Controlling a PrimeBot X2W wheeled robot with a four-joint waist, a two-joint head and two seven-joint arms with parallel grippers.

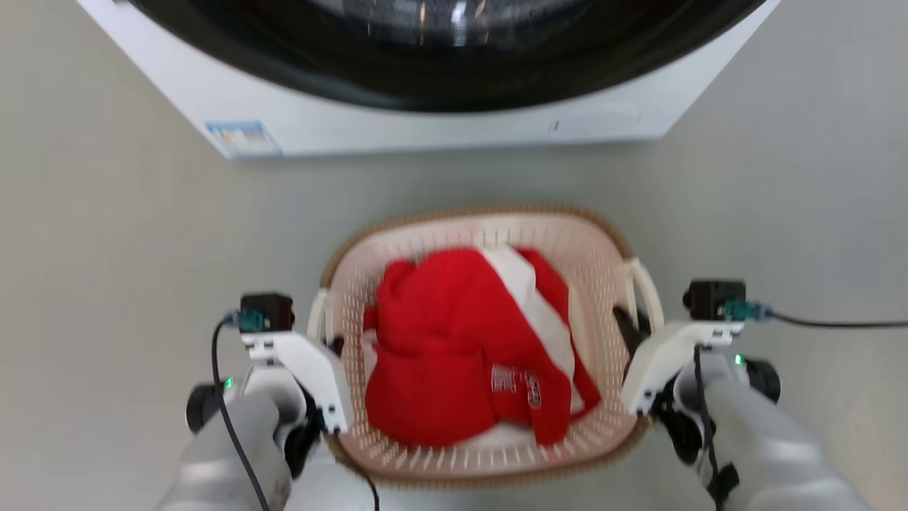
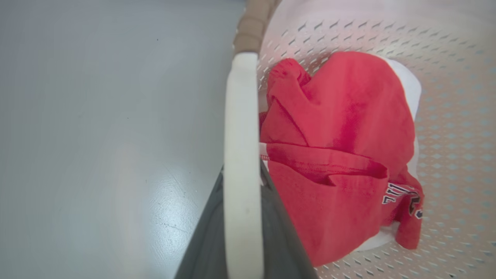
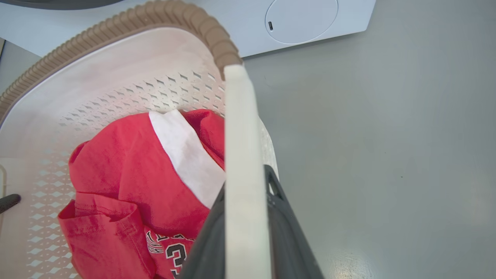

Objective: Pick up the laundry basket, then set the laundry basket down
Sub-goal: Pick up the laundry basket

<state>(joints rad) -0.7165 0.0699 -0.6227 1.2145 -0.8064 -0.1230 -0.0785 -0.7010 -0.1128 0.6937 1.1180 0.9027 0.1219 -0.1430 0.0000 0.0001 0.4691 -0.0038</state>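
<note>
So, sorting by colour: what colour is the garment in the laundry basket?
The garment is red with a white panel; clearest in head view.

Light is bright, even and diffuse in all three views, and shadows are faint and soft-edged. The head view is soft overall: the weave of the laundry basket [image 1: 468, 220] smears, and the label [image 1: 242, 138] on the washer [image 1: 425, 128] is unreadable. The washer's dark door glass [image 1: 454, 21] carries small white reflections. In the left wrist view a pale sheen of glare lies on the grey floor [image 2: 162, 201]; the right wrist view has a similar patch at its lower right. In both wrist views the white handle [image 2: 240, 155] close to the lens is out of focus, and the wide lens bows the brown rim [image 3: 116, 27]. The red shirt [image 1: 461, 341] looks strongly saturated.
</note>
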